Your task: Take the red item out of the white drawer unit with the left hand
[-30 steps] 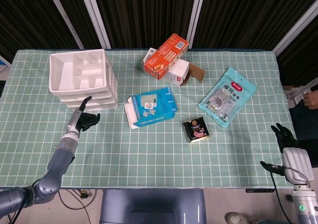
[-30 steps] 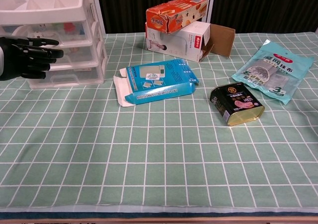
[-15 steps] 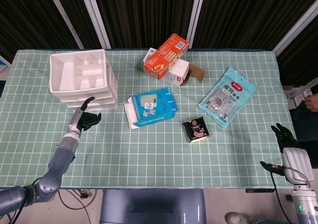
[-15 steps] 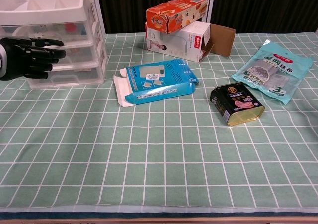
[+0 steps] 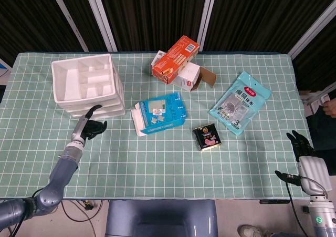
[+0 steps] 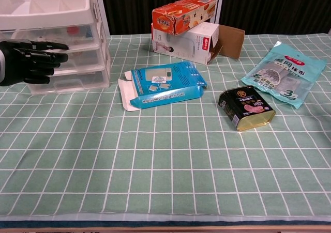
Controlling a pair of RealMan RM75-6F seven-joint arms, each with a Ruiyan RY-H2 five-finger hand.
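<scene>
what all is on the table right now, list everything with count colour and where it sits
white drawer unit: 1, white, far left of the table
red item: 1, faintly visible through the top drawer front
orange box: 1, far middle, lying on the white carton
white carton: 1, flap open, far middle
blue box: 1, centre
tin: 1, black and gold, right of centre
pouch: 1, light blue, right
left hand: black, at the drawer fronts
right hand: black, over the table's near right edge
</scene>
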